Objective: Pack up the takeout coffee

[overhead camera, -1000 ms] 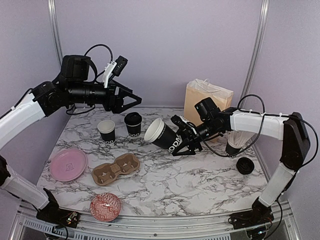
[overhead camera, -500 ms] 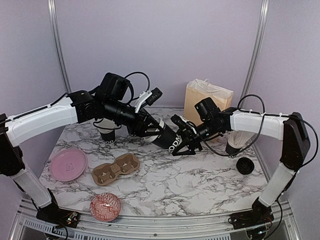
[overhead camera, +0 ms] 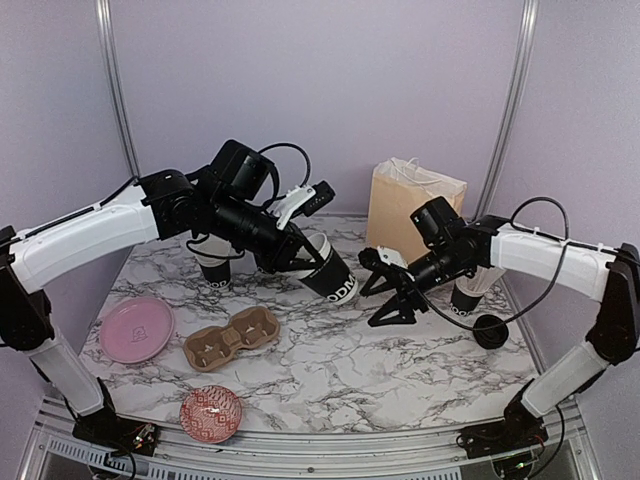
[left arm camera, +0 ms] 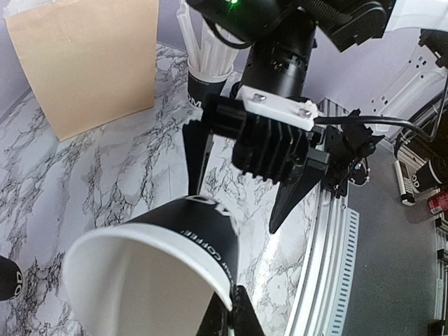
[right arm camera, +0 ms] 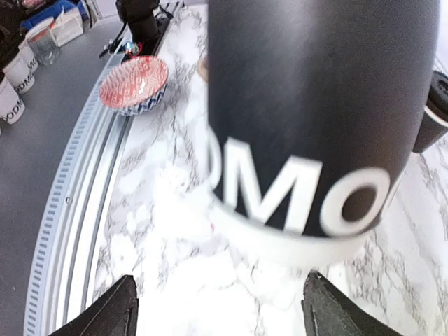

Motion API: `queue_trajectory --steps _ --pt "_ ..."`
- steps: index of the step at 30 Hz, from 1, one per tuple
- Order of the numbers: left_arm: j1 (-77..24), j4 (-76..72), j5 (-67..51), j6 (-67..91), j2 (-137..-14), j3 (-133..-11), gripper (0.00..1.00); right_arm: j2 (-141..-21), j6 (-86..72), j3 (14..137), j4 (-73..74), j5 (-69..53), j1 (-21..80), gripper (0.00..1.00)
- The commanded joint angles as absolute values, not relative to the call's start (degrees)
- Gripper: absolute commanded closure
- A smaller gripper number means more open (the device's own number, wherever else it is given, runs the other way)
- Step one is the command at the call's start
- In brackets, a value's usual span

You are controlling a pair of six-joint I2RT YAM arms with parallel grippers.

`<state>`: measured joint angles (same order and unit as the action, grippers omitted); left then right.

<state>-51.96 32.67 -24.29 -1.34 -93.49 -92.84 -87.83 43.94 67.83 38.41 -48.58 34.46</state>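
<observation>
A black takeout coffee cup with white lettering hangs tilted above the table's middle, its open mouth toward the left arm. My left gripper is shut on its white rim; in the left wrist view one finger sits inside the cup and one outside, the left gripper pinching the rim. My right gripper stands open just right of the cup's base, not touching it. In the right wrist view the cup fills the top, beyond the spread right gripper. Another cup stands behind the left arm, partly hidden.
A brown cup carrier lies front left, next to a pink plate and a red patterned bowl. A paper bag stands at the back right. A cup of white straws and a black lid sit at the right.
My left arm swung in from the back left and shut on the cup's rim. My right gripper let go of the cup, opened and drew back to the right.
</observation>
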Motion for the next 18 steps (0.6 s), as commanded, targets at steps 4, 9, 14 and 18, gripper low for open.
queue_trajectory --steps 4,9,14,18 --pt "-60.0 43.6 -6.6 -6.3 -98.9 -95.0 1.0 -75.1 52.7 54.6 49.5 -25.1 32.3 0.29" --pt "-62.8 44.9 -0.9 -7.0 -104.6 -98.5 1.0 -68.8 49.1 46.1 46.3 -10.4 30.1 0.37" --pt "-65.7 44.8 1.7 -7.9 -110.8 -102.6 1.0 -65.9 47.7 41.9 44.3 -4.1 24.1 0.44" --pt "-67.5 44.9 2.9 -7.9 -114.9 -105.2 1.0 -68.0 48.3 42.2 44.0 -5.3 15.4 0.52"
